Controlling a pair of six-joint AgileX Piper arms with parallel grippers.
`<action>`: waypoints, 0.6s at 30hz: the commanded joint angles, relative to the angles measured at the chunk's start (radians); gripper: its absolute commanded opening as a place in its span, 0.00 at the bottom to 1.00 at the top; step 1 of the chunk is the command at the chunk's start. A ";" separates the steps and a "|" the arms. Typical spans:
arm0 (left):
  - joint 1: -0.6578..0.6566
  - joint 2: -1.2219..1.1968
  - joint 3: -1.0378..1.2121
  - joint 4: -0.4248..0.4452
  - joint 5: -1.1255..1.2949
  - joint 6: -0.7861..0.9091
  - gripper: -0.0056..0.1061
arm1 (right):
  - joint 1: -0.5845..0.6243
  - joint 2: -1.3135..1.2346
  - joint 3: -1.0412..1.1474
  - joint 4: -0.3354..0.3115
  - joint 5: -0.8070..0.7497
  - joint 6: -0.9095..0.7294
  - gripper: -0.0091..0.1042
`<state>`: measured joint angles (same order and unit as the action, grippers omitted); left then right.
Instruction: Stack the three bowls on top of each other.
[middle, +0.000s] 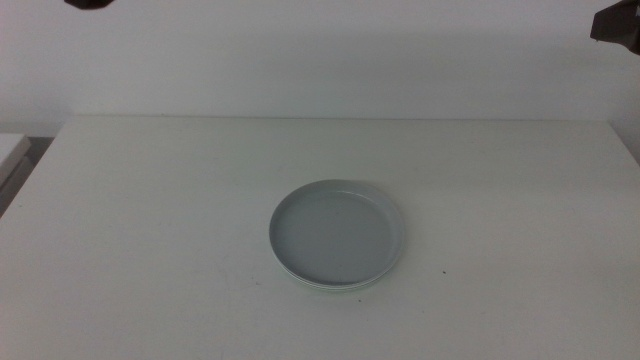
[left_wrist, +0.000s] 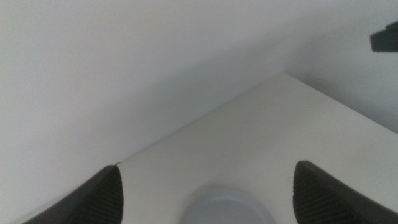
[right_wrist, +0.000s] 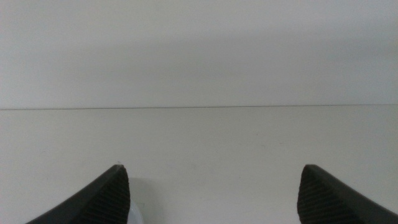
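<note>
Middle view shows the round, pale mint green bowl stack (middle: 337, 234) low between both arms. Left gripper (left_wrist: 208, 186) and right gripper (right_wrist: 214, 190) hang open, neither one nearer.

The left end effector (left_wrist: 205, 190) hangs above the tabletop with jaws spread wide. The right end effector (right_wrist: 214, 193) also hangs above it, jaws wide apart.

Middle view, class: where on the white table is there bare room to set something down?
Bare top surrounds the stack of shallow round bowls on all sides, out to every edge of the white table. Only the centre is taken.
</note>
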<state>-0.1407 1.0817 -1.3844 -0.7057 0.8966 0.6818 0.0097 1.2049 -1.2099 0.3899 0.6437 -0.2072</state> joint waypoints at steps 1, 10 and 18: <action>0.002 -0.003 0.008 0.022 -0.061 -0.029 0.89 | -0.010 -0.006 0.007 -0.007 -0.014 -0.012 0.90; 0.000 -0.022 0.055 0.676 -0.323 -0.621 0.89 | -0.010 -0.005 0.007 -0.002 -0.014 -0.012 0.90; 0.000 -0.022 0.057 0.823 -0.407 -0.720 0.89 | -0.009 -0.005 0.007 0.000 -0.014 -0.012 0.90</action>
<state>-0.1407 1.0696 -1.3320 0.1043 0.5143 -0.0144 0.0097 1.2049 -1.2092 0.3899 0.6437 -0.2072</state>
